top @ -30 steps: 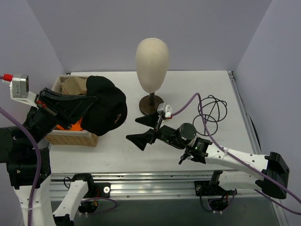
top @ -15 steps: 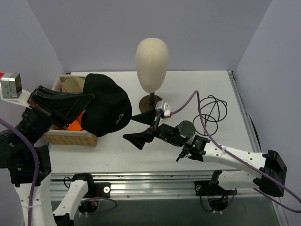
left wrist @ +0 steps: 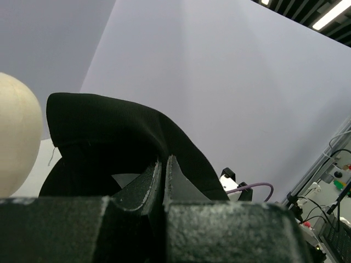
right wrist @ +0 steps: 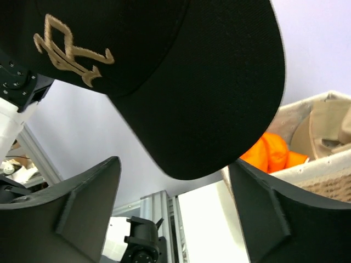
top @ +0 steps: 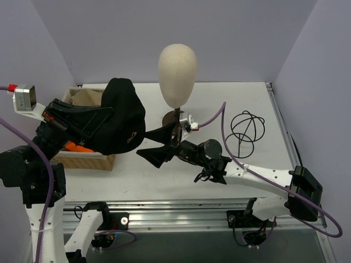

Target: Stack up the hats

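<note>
The black cap (top: 122,118) hangs in the air over the right end of the basket (top: 82,160), clear of the counter (top: 230,104). It is clamped at its edge in the left pincer (left wrist: 163,167). The left wrist view shows those two fingers pressed almost together, with the cap's dark fabric arching above and around them. From overhead that grip is hidden against the cap.

The right wrist view looks up at the cap from below. There the gold emblem (right wrist: 71,46) on the crown is plain, and the rounded brim points down between the right pincer's fingers (right wrist: 82,208). Overhead, the emblem is only a small gold mark.

The right pincer (top: 154,144) sits just beside the cap's lower right edge, its jaws spread apart with nothing held. Gaps show on both sides of the brim.

The woven basket at the counter's left holds the bright orange hat (right wrist: 274,150) low in its near part and the tan cap (top: 85,99) toward the back. The black cap covers much of both from above.

Behind the pincers stands the cream head form (top: 177,75) on its dark stand (top: 174,121), and a black cable coil (top: 247,127) lies to the right.
</note>
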`<action>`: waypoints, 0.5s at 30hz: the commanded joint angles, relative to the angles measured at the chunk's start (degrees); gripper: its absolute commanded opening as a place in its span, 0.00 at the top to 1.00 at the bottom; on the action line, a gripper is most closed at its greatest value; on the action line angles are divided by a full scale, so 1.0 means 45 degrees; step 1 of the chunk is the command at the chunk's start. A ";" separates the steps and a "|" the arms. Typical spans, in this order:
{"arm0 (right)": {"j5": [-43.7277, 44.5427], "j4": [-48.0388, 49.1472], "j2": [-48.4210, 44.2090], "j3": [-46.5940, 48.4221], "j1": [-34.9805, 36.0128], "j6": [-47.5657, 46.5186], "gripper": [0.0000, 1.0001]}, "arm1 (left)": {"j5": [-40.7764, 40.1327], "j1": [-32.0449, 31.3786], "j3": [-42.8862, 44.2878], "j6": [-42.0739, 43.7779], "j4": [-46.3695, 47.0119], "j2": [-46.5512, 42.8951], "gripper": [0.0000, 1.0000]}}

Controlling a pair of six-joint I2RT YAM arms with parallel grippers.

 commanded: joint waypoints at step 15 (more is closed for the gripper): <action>-0.0301 0.4778 -0.1687 -0.1837 -0.0516 -0.0378 0.45 | -0.0375 -0.0036 -0.1730 0.1321 0.0211 0.0470 0.98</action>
